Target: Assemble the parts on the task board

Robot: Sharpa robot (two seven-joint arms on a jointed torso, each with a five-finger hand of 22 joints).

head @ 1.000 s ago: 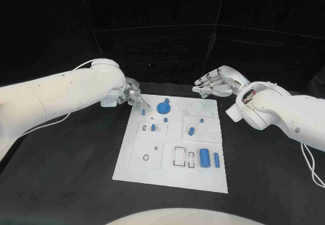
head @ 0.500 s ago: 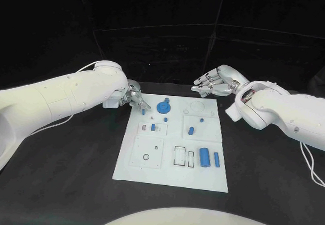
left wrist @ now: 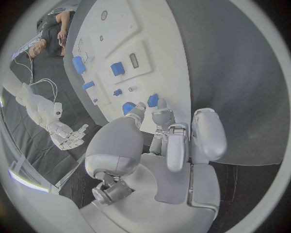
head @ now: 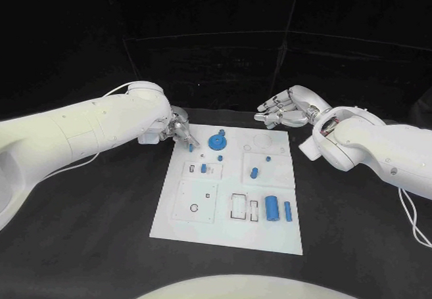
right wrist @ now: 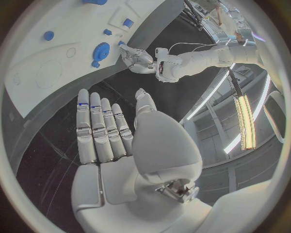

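Observation:
The white task board (head: 199,224) lies in the middle of the black table. My left hand (head: 176,131) is at the board's far left corner, its fingertips (left wrist: 161,114) hovering close to a small blue part (head: 192,149) (left wrist: 153,100) that stands on the board. A blue gear (head: 216,143) (right wrist: 101,50) stands right beside it. My right hand (head: 288,110) hovers beyond the board's far right corner, fingers (right wrist: 102,127) loosely curled and together, holding nothing. More blue parts sit on the board: a small peg (head: 204,169), an oblong piece (head: 255,172), a cylinder (head: 271,207) and a bar (head: 289,212).
Empty recesses in the board include a round one (head: 193,208) on the near left plate and a rectangular one (head: 239,207) beside the cylinder. Black table (head: 90,217) surrounds the board on all sides. A white cable (head: 417,225) trails from my right arm.
My left arm has rolled and edged slightly toward the board; its hand stays at the small blue part. The right hand has not moved.

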